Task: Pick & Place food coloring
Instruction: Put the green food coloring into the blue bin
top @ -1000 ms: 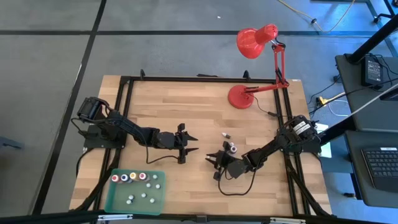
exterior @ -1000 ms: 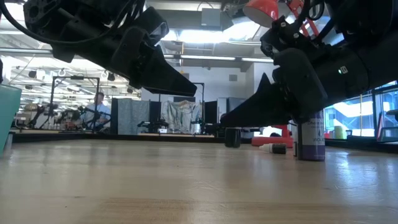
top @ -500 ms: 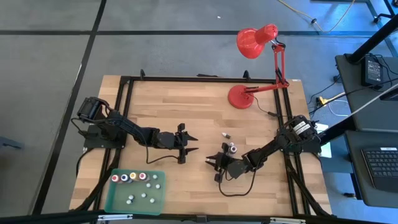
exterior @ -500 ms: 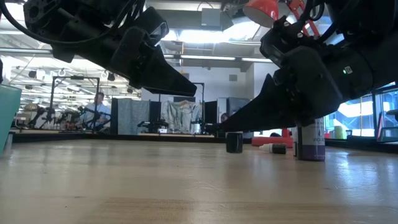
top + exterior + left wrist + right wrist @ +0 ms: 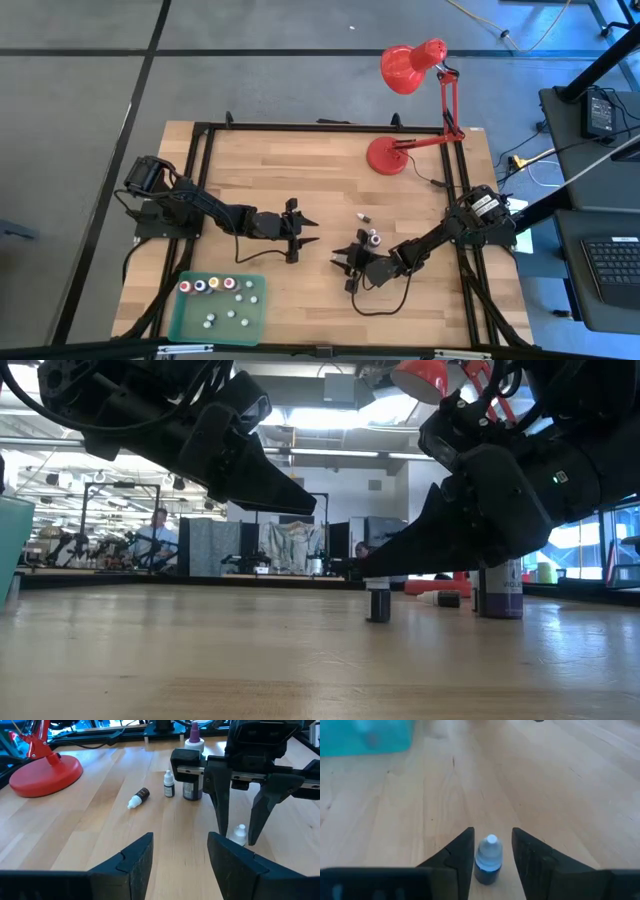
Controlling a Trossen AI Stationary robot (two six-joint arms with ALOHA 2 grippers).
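While the right gripper (image 5: pixel 491 854) straddles a small dark blue bottle (image 5: pixel 487 857) standing on the wooden table (image 5: pixel 300 160), the left gripper (image 5: pixel 305 232) hangs empty nearby.

From above, that bottle is hidden under the right gripper (image 5: pixel 345 262); the right wrist view shows it upright between the fingers (image 5: pixel 461 851), white tip up, thin gaps on both sides, so the jaws look slightly parted and not gripping. The low view shows the bottle (image 5: pixel 378 603) resting on the table beneath the fingertips. The left wrist view shows the left gripper's fingers (image 5: pixel 134 859) spread apart with nothing between them, and beyond the right gripper it shows a fallen dark bottle (image 5: pixel 138 798), a small white bottle (image 5: pixel 169 784) and a purple-capped jar (image 5: pixel 192 787). Left of the right gripper, the green tray (image 5: pixel 190 318) holds more bottles (image 5: pixel 214 285).
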